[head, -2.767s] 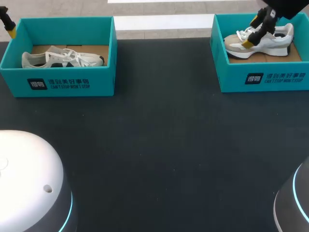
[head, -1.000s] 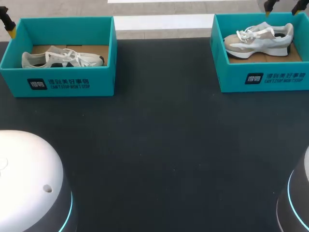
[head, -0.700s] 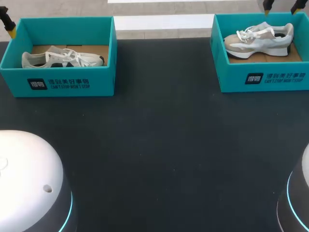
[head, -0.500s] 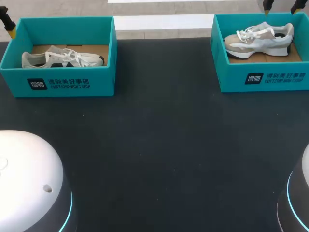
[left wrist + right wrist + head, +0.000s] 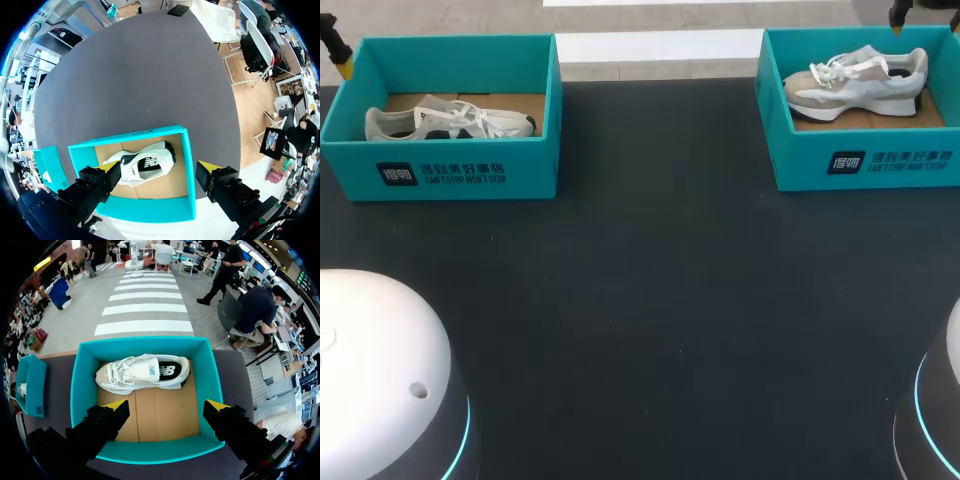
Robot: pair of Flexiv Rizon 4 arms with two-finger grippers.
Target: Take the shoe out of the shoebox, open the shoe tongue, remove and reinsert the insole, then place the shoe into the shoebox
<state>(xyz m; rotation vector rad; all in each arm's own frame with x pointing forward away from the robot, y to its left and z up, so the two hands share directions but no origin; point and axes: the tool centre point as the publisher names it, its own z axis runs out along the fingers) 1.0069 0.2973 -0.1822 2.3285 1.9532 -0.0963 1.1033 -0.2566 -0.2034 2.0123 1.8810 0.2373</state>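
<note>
1. Right shoebox (image 5: 860, 165) (image 5: 82, 390): teal, open-topped, on dark table (image 5: 650, 300); brown cardboard floor.
2. Beige-and-white sneaker (image 5: 855, 80) (image 5: 142, 372): inside right shoebox, along its far wall, toe toward left shoebox; laces loose; bare cardboard on the nearer side.
3. Right gripper (image 5: 166, 407): above right shoebox, fingers spread wide, pinching nothing, clear of the sneaker.
4. Left shoebox (image 5: 440, 170) (image 5: 187, 165): matching teal, well apart from right shoebox, across the table.
5. White sneaker (image 5: 448, 120) (image 5: 142, 167): inside left shoebox, well apart from right shoebox.
6. Left gripper (image 5: 157, 170): above left shoebox, well apart from right shoebox; fingers spread wide, pinching nothing.
</note>
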